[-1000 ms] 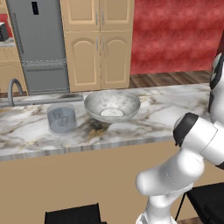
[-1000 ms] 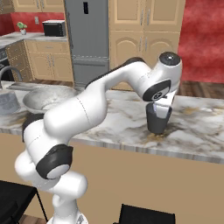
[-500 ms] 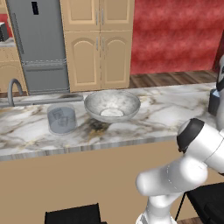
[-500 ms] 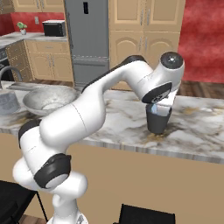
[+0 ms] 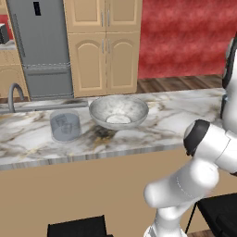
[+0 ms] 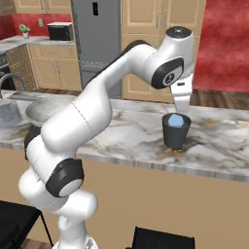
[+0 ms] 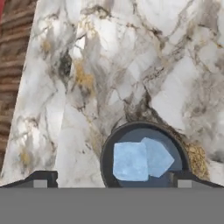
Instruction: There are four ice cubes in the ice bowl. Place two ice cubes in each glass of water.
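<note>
The dark charcoal glass of water (image 6: pixel 175 131) stands on the marble counter to the right. Two pale blue ice cubes (image 7: pixel 141 160) lie side by side inside it, and they also peek over its rim (image 6: pixel 176 120). My gripper (image 6: pixel 181 110) hangs straight above that glass, open and empty, its fingertips (image 7: pixel 42 180) spread wider than the glass (image 7: pixel 144 157). The ice bowl (image 5: pixel 118 111) sits mid-counter, showing its whitish bottom. Left of it stands the translucent grey-blue glass of water (image 5: pixel 65 125); I cannot make out what is in it.
A sink faucet (image 5: pixel 14 95) rises at the counter's far left. Behind the counter are a grey fridge (image 5: pixel 41 46) and wooden cabinets (image 5: pixel 104 46). Dark stools (image 6: pixel 163 238) stand below the counter's front edge.
My gripper has lifted straight up from the dark glass's rim to hang above it, still open. The two cubes stay in the glass.
</note>
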Tool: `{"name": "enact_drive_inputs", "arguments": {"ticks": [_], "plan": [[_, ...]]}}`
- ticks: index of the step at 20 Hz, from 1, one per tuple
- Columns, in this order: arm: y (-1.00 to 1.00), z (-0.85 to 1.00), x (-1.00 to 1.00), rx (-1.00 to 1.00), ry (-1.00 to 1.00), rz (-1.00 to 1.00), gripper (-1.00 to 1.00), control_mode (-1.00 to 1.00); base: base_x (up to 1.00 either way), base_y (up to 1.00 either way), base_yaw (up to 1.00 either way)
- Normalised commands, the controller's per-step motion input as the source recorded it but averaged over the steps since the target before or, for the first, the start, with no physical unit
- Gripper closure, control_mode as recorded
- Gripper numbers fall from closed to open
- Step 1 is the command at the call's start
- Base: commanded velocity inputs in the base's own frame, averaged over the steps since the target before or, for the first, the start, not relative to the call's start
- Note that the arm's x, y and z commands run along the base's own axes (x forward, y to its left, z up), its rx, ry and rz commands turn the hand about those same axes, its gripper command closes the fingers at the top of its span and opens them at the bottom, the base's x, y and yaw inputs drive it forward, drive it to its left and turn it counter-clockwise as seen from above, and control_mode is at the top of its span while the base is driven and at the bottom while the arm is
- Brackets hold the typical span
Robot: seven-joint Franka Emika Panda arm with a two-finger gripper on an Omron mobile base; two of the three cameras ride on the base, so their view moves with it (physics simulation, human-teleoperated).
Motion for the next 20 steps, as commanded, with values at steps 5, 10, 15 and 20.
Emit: {"name": "enact_drive_inputs", "arguments": {"ticks": [5,10,15,20], "plan": [[0.12,0.00,-0.74,-0.40,0.49,0.25,-1.00,-1.00,0.00,0.00,0.00],[0.10,-0.21,-1.00,-0.09,-0.01,0.24,-1.00,-1.00,0.00,0.00,0.00],[0.12,-0.54,-1.00,0.00,-0.15,0.25,-1.00,-1.00,0.00,0.00,0.00],[0.40,-0.54,-0.79,0.00,-0.15,0.26,-1.00,-1.00,0.00,0.00,0.00]]}}
